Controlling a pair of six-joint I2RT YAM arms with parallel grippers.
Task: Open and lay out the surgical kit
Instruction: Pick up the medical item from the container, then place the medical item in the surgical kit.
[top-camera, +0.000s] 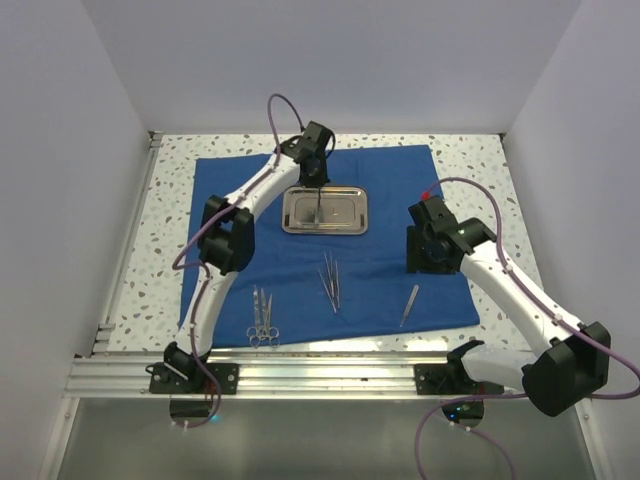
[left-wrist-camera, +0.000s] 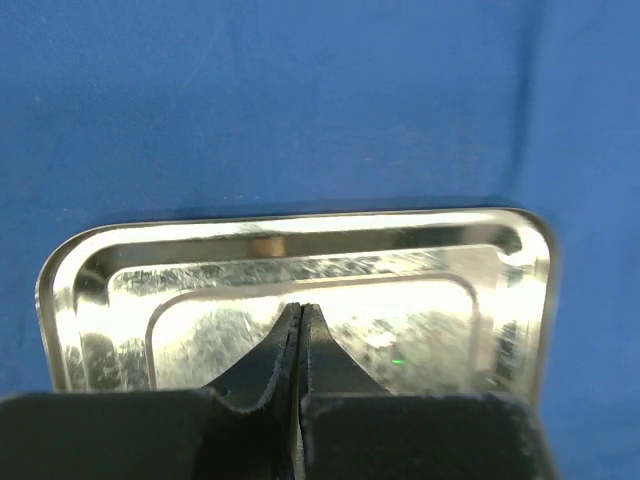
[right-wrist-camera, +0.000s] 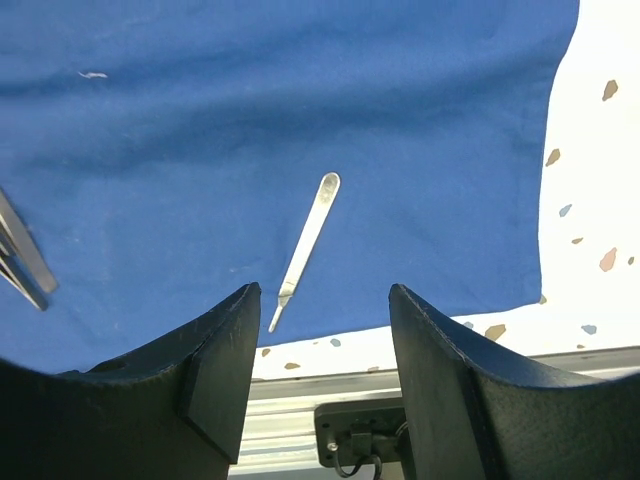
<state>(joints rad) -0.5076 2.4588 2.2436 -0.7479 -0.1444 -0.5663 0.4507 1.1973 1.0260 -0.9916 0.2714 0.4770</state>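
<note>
The royal-blue cloth wrap (top-camera: 400, 190) lies spread flat on the table. The shiny steel tray (top-camera: 352, 212) sits on its far middle and looks empty in the left wrist view (left-wrist-camera: 90, 260). My left gripper (top-camera: 319, 186) points down into the tray with its jaws shut (left-wrist-camera: 301, 308); only a thin pale sliver shows between the pads. Scissors and forceps (top-camera: 262, 315), tweezers (top-camera: 331, 281) and a slim silver handle (top-camera: 409, 305) lie in a row on the near cloth. My right gripper (right-wrist-camera: 323, 290) is open and empty above the slim handle (right-wrist-camera: 308, 235).
The speckled table top (top-camera: 470, 160) shows round the cloth. An aluminium rail (top-camera: 330, 372) runs along the near edge, with the arm bases on it. White walls close in the left, right and back. The tweezers' ends show at the left of the right wrist view (right-wrist-camera: 25, 262).
</note>
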